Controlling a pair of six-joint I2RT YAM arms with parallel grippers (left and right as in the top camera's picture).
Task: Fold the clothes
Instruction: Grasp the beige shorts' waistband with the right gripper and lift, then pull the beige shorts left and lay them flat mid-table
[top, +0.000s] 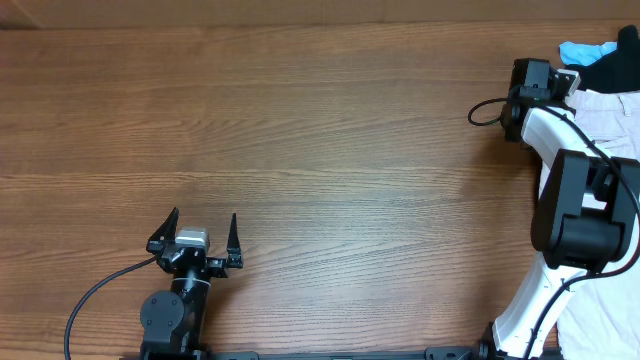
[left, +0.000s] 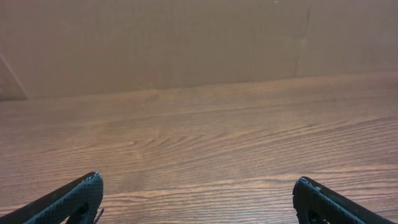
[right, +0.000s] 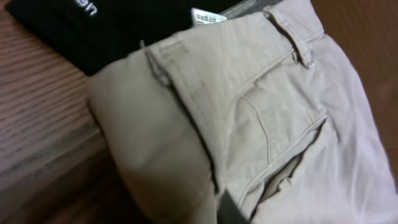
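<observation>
The pale beige shorts (right: 249, 93) fill the right wrist view, with waistband, slit back pocket and small white label (right: 208, 17) showing. In the overhead view they lie at the far right edge (top: 612, 112), partly under the right arm. My right gripper (top: 566, 86) is at their far-left corner. One dark fingertip (right: 229, 210) shows at the bottom centre with a bunched fold of fabric pressed against it; the other finger is hidden by cloth. My left gripper (top: 202, 226) is open and empty near the front left, also in its wrist view (left: 198, 182).
A black garment with white lettering (right: 93, 25) lies behind the shorts, also in the overhead view (top: 614, 66). A light blue item (top: 584, 49) lies at the back right. The wooden table (top: 320, 150) spreads between the arms. A brown wall (left: 186, 43) stands behind.
</observation>
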